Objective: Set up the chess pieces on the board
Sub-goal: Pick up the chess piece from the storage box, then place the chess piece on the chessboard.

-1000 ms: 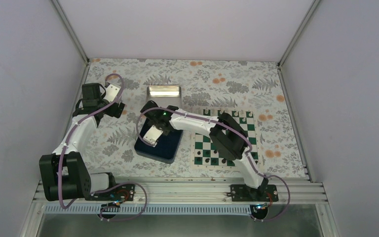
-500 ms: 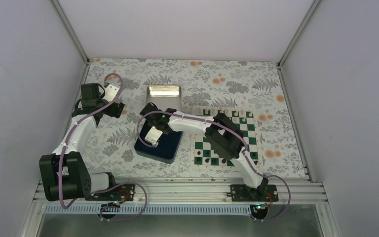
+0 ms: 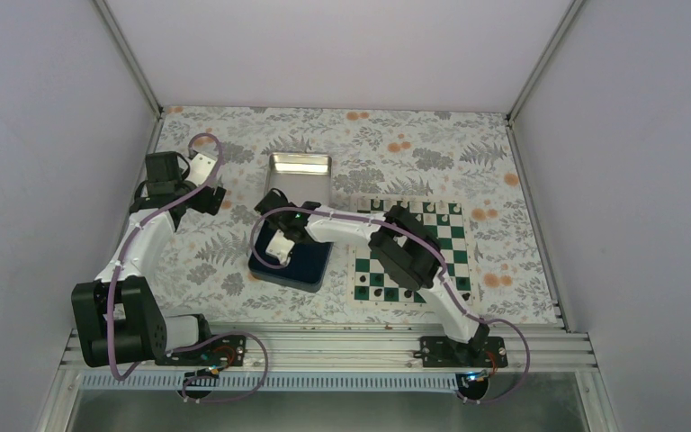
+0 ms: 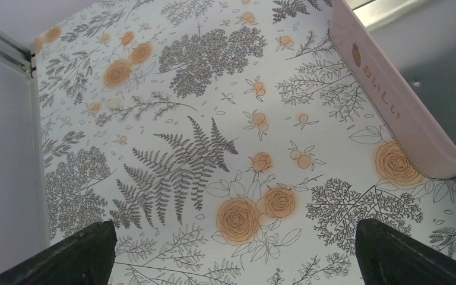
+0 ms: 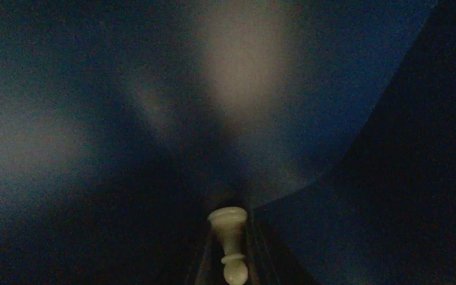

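One white chess piece (image 5: 229, 237) clenched by right gripper (image 3: 277, 250), one blue tray (image 3: 311, 270), left gripper (image 4: 234, 237) released

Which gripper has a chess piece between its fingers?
The right gripper, in the blue tray, closed around a white pawn; the left gripper hangs open, empty.

Left arm (image 3: 144, 243): I rise from my base at the near left, forearm slanting away toward the far left, wrist bent in toward the middle.
Left jaws: spread wide and holding nothing; my two dark fingertips (image 4: 77, 255) show only at the bottom corners of the left wrist view.
Right arm (image 3: 351, 227): from my near-right base I climb to a bent elbow, then stretch leftward, wrist tipped down.
Right jaws: closed on a pale chess piece (image 5: 230, 237), one finger tight against each side; hidden under my wrist in the top view.
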Controlling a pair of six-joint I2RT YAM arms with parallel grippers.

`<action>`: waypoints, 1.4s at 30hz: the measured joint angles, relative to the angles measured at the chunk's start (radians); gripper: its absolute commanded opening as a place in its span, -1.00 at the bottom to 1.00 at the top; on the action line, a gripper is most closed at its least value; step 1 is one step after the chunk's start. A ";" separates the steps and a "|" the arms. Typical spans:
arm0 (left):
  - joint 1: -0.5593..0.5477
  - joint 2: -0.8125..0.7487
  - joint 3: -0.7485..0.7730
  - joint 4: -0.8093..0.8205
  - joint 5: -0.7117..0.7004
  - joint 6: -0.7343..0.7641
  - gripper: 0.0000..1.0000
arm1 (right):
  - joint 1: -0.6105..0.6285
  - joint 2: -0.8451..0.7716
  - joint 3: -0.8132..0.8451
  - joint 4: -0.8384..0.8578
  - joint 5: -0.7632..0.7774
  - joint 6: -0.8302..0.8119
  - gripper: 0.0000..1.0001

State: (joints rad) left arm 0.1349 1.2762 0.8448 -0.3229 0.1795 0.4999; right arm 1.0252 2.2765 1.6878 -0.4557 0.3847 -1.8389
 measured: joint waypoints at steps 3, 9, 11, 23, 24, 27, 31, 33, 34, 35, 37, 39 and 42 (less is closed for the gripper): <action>0.002 0.000 0.000 0.000 0.005 0.000 0.99 | 0.000 0.001 0.008 -0.001 0.014 0.000 -0.88; 0.004 0.000 0.000 0.000 0.010 0.000 0.99 | 0.000 0.005 0.061 -0.075 -0.004 0.037 -0.92; 0.005 0.000 0.000 0.000 0.012 0.000 0.99 | 0.000 0.005 0.100 -0.123 -0.026 0.071 -0.92; 0.008 0.000 0.000 0.000 0.014 0.000 0.99 | -0.010 -0.099 0.145 -0.405 -0.145 0.316 -0.92; 0.008 0.000 0.000 0.000 0.014 0.000 0.99 | -0.014 -0.131 0.124 -0.418 -0.145 0.333 -0.92; 0.008 0.000 0.000 0.000 0.014 0.000 0.99 | -0.045 -0.239 0.056 -0.465 -0.135 0.386 -0.91; 0.008 0.000 0.000 0.000 0.014 0.000 0.99 | -0.125 -0.363 -0.043 -0.516 -0.104 0.459 -0.91; 0.008 0.000 0.000 0.000 0.014 0.000 0.99 | -0.178 -0.410 -0.117 -0.527 -0.075 0.487 -0.90; 0.008 0.000 0.000 0.000 0.014 0.000 0.99 | -0.207 -0.429 -0.160 -0.533 -0.062 0.501 -0.91; 0.008 0.000 0.000 0.000 0.014 0.000 0.99 | -0.237 -0.441 -0.197 -0.543 -0.049 0.510 -0.91; 0.008 0.000 0.000 0.000 0.016 0.000 0.99 | -0.318 -0.454 -0.277 -0.567 -0.025 0.533 -0.91; 0.008 0.000 0.000 0.000 0.016 0.000 0.99 | -0.405 -0.455 -0.338 -0.581 -0.004 0.548 -0.91; 0.008 0.000 0.000 0.000 0.016 0.000 0.99 | -0.532 -0.468 -0.407 -0.592 0.023 0.551 -0.91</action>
State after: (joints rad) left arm 0.1425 1.2762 0.8448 -0.3233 0.1955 0.4999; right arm 0.4931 1.8084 1.2808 -1.0473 0.4072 -1.2877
